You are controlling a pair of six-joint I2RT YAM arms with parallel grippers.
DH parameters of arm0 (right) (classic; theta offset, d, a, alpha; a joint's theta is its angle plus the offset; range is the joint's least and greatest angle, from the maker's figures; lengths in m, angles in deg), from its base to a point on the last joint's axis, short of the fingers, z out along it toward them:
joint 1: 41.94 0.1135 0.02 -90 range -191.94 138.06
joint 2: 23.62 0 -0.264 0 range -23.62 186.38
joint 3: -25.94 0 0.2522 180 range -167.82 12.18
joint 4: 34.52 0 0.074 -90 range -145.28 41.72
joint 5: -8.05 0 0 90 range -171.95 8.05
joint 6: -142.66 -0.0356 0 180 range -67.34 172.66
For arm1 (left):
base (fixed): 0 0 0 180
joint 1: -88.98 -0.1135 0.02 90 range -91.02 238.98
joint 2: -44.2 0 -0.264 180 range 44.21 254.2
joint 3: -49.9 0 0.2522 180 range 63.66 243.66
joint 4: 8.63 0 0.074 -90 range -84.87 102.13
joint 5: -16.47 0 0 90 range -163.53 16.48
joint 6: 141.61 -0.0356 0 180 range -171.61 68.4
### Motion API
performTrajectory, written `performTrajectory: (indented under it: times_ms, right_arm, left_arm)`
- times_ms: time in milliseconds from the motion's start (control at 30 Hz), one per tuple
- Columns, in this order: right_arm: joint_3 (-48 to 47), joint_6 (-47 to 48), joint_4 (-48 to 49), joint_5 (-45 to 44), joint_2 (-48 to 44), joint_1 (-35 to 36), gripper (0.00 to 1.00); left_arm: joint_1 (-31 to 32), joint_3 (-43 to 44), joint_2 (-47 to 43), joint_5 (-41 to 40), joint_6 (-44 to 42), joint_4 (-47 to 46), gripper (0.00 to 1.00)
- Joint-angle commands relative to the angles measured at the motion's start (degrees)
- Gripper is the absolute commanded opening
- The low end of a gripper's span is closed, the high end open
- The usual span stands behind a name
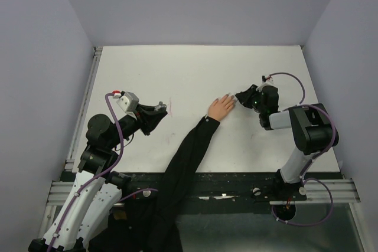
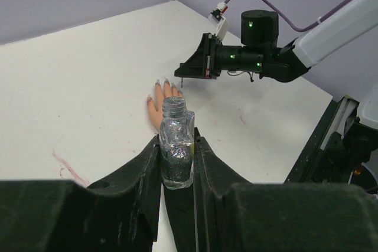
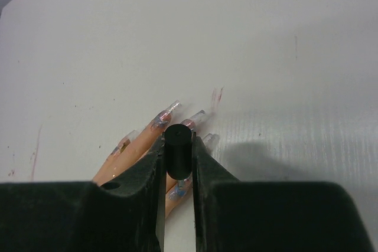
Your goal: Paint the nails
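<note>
A pale peach fake hand [image 1: 221, 108] with a long black sleeve [image 1: 183, 163] lies mid-table, fingers pointing right. Its long clear nails [image 3: 171, 108], streaked with purple glitter, show in the right wrist view. My right gripper [image 3: 178, 153] is shut on a black cylindrical brush cap [image 3: 178, 149] and holds it right over the fingers; the brush itself is hidden beneath. In the top view this gripper [image 1: 240, 98] sits just right of the fingertips. My left gripper [image 2: 176, 166] is shut on an open glitter polish bottle [image 2: 176, 146], held upright left of the hand [image 2: 160, 107].
A faint red smear [image 1: 169, 112] marks the white table [image 1: 195, 69] beside the left gripper [image 1: 155, 116]. Purple-grey walls enclose the table on three sides. A black rail [image 1: 236, 181] runs along the near edge.
</note>
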Motion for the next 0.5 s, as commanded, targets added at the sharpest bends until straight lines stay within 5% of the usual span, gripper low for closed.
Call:
performTrajectory:
  times_ms: [0,467]
  right_arm:
    - [-2.2,0.5,-1.8,-1.8,1.4,0.2,0.01]
    - [-2.1,-0.6,-0.3,-3.2,3.1,1.9,0.01]
  left_arm:
    - [0.3,1.8,0.0,0.3,-0.3,-1.7,0.00]
    - [0.2,1.8,-0.3,0.4,-0.1,-1.8,0.00]
